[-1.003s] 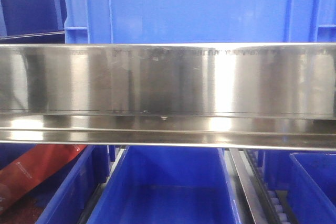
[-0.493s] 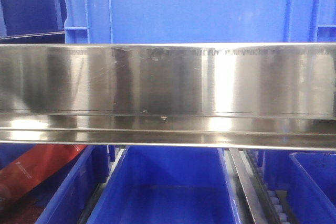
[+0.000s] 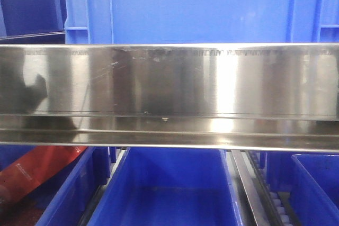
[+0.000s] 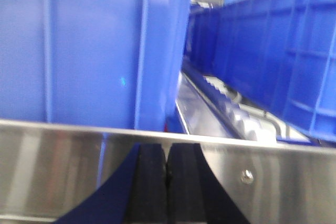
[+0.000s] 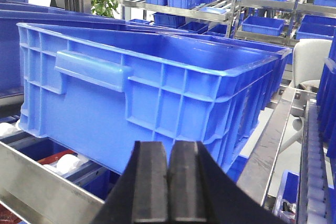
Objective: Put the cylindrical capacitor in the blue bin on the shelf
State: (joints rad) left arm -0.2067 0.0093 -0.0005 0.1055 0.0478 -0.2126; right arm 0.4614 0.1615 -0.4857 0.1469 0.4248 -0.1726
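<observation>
We only see the robot's body in the 2 wrist views, and just the tips of it. Left gripper: two matte black pads w/ flat rubbery-looking faces and square upper corners, a thin dark seam between them. Behind the pads the finger bodies flare outward towards the bottom edge; they look dark navy-black, slightly blurred. Right gripper: same build, two black pads w/ rounded top edges, a narrow vertical line between the jaws, black finger bodies widening into a broad wedge below. Finish is dull, w/ a faint sheen on the pad tops. In the front view we see none of the body directly.
</observation>
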